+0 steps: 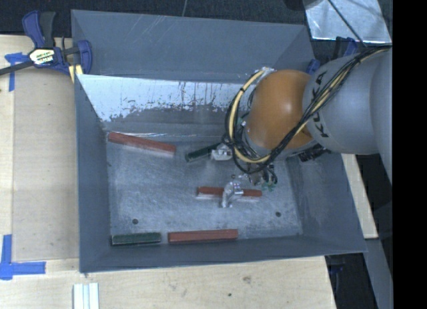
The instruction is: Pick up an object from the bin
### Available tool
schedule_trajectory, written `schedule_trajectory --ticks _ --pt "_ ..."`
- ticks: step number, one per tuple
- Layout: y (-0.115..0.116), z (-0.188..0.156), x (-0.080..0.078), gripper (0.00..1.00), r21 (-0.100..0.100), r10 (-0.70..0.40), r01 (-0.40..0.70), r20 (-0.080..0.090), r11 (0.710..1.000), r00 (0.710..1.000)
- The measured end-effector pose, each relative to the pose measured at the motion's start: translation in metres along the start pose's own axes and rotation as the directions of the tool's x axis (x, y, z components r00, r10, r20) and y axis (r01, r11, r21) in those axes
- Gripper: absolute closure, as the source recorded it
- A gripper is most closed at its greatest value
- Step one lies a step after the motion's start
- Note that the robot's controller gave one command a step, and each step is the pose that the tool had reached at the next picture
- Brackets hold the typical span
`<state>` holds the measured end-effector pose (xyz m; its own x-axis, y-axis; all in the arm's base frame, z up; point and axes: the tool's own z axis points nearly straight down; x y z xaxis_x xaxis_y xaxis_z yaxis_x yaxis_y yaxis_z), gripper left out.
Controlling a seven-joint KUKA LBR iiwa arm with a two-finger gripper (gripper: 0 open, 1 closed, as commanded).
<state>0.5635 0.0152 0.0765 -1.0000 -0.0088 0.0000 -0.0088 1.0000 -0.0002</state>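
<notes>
Since our hand (229,197) sits right over the short reddish-brown flat stick (208,191) mid-floor of the grey metal bin (93,187), we reckon it's lined up to grab; can't tell if it's clenched or released.

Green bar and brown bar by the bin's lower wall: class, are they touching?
Apart: the camera view shows a gap between the green bar and the brown bar.

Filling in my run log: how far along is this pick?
Approach looks done: the tool sits low over the small reddish-brown bar in the middle of the bin floor. In hand: securing that bar, which appears to lie flat on the floor, not lifted. Left: gripping it firmly and raising it out. The dark green bar by the near wall lies untouched.
</notes>
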Motion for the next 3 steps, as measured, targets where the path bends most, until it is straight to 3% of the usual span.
schedule_trajectory --ticks 1,2,3 --pt "0.003 0.0 0.01 0.0 0.001 -0.04 0.04 0.023 0.999 0.999" --pt "0.009 0.0 0.017 0.0 0.002 0.12 -0.12 0.015 0.993 0.993" --pt "0.021 -0.003 0.017 1.0 -0.004 0.122 -0.122 0.036 0.993 0.992"
